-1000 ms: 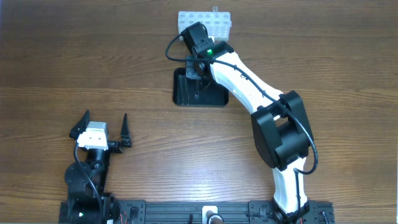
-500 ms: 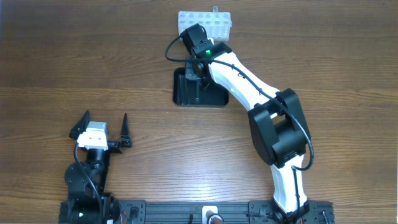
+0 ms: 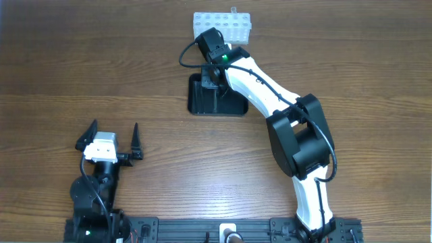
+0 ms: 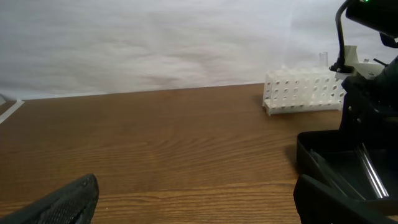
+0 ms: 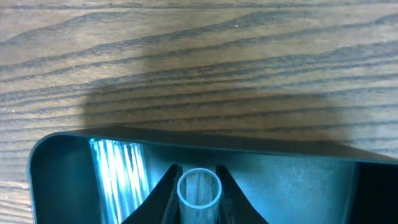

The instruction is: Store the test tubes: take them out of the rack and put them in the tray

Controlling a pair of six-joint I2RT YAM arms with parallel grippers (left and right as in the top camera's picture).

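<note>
Slightly leftward is how the right arm's elbow has swung since the earlier frames, while its wrist has barely shifted over the tray [image 3: 199,102] and the left arm has not stirred. Above the tray floor hangs the right gripper [image 5: 199,186], its fingers clamped on a tube [image 5: 199,190] seen end-on with its open mouth toward the wrist camera, and it lies nearly flat along the tray near one wall. Just beside it, in the tray's corner, lie the stored tubes [image 5: 118,171]. Just behind the tray stands the rack [image 3: 223,27] with a last tube [image 3: 234,11] upright in it. Well apart from the tray, the left gripper [image 3: 115,135] sits high over the table [image 3: 81,61], fingers spread wide and empty. The risk I see is release while the tube is still tilted a little: it could drop, strike the stored tubes or the wall, and might crack or roll out. Laying it flat first seems safer.
</note>
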